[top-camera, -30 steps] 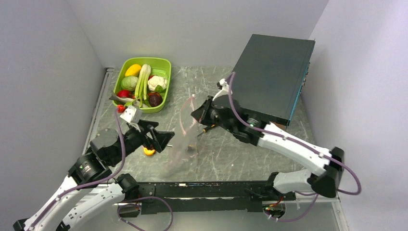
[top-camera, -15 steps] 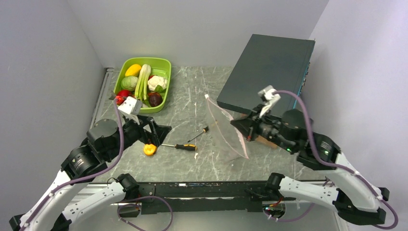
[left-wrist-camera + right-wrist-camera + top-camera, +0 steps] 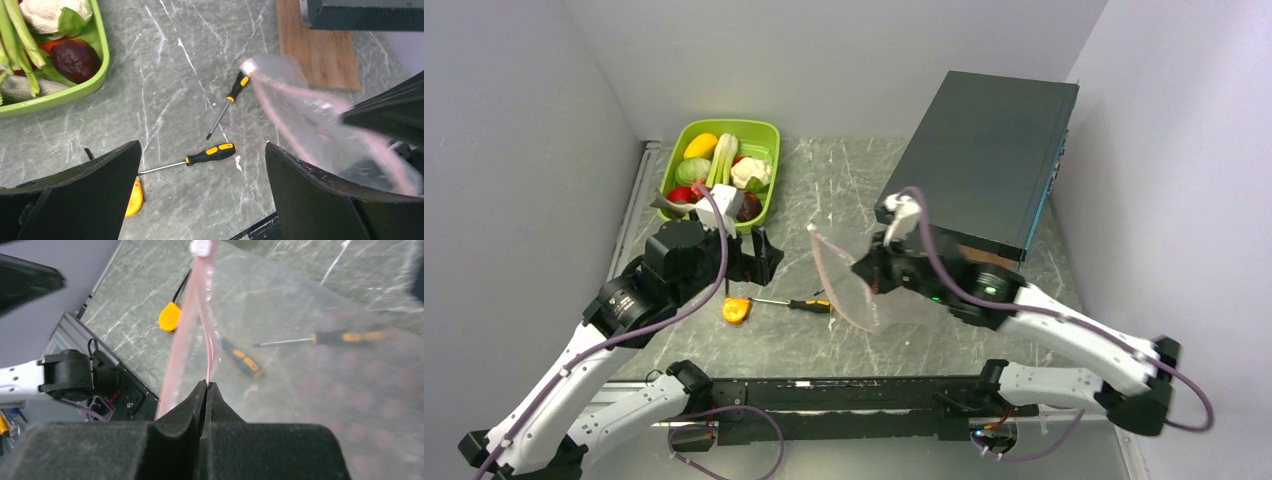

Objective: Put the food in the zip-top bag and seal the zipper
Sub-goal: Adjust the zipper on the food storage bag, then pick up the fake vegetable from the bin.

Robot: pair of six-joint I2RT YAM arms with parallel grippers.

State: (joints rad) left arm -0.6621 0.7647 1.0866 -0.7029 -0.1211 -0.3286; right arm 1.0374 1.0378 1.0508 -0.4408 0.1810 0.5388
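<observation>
While the right gripper (image 3: 871, 272) is clamped on the zip-top bag (image 3: 866, 300), its jaws meet with no gap between them, pinching one lip of the pale pink zipper (image 3: 198, 295). The bag is held up off the table (image 3: 824, 190), in front of the arms' bases and between the two grippers. Its mouth faces the left arm. In the right wrist view the two pink lips part below the bag's top corner, so the mouth is unsealed. The bag is blurred in the left wrist view.

The left gripper (image 3: 759, 258) hangs over the table just beside the near end of the lime-green tray (image 3: 767, 128), jaws spread wide and grasping nothing.

The food (image 3: 724, 175) lies in that tray at the back left, well apart from the bag: the white cauliflower (image 3: 47, 12), the light-green leafy head (image 3: 691, 171) and the dark purple-red piece (image 3: 75, 56).

On the table between the grippers lie a yellow-and-black screwdriver (image 3: 210, 154), a smaller screwdriver (image 3: 231, 97) and an orange tape measure (image 3: 736, 311). A dark box (image 3: 989, 150) rests on a wooden board (image 3: 315, 45) at the back right.
</observation>
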